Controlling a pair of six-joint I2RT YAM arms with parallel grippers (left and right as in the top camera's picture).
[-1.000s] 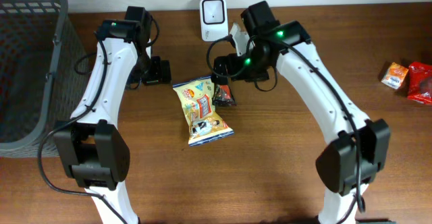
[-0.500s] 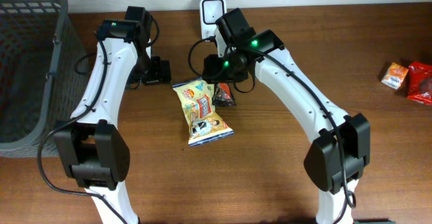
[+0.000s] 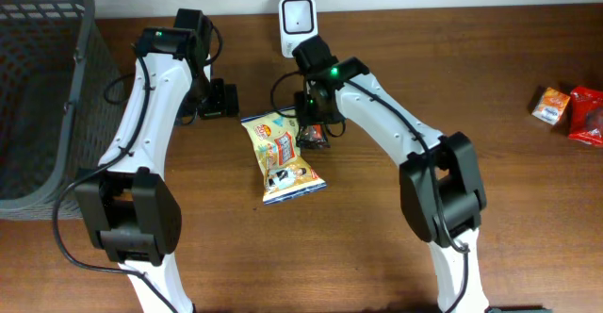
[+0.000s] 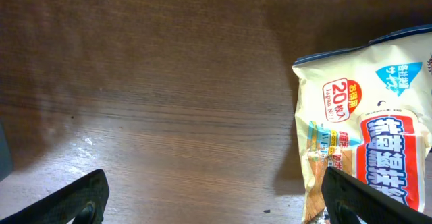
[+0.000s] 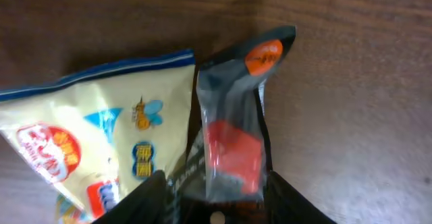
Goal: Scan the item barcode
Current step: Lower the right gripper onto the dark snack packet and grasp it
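A small dark packet (image 3: pixel 315 136) with red and orange print lies on the wooden table, against the right edge of a yellow snack bag (image 3: pixel 281 156). My right gripper (image 3: pixel 311 124) is down over the dark packet (image 5: pixel 233 136), its two fingers part open above it, not yet shut on it. The yellow bag (image 5: pixel 101 136) sits just left of the right gripper (image 5: pixel 216 183). The white barcode scanner (image 3: pixel 297 18) stands at the table's back edge, behind that gripper. My left gripper (image 3: pixel 220 99) hovers open over bare wood, with the yellow bag (image 4: pixel 371 129) beside its right finger.
A dark mesh basket (image 3: pixel 38 96) fills the left end of the table. An orange packet (image 3: pixel 551 104) and a red one (image 3: pixel 586 115) lie at the far right.
My right arm swung left and came down over the dark packet, and its jaws closed in from wide open. The left arm has not moved.
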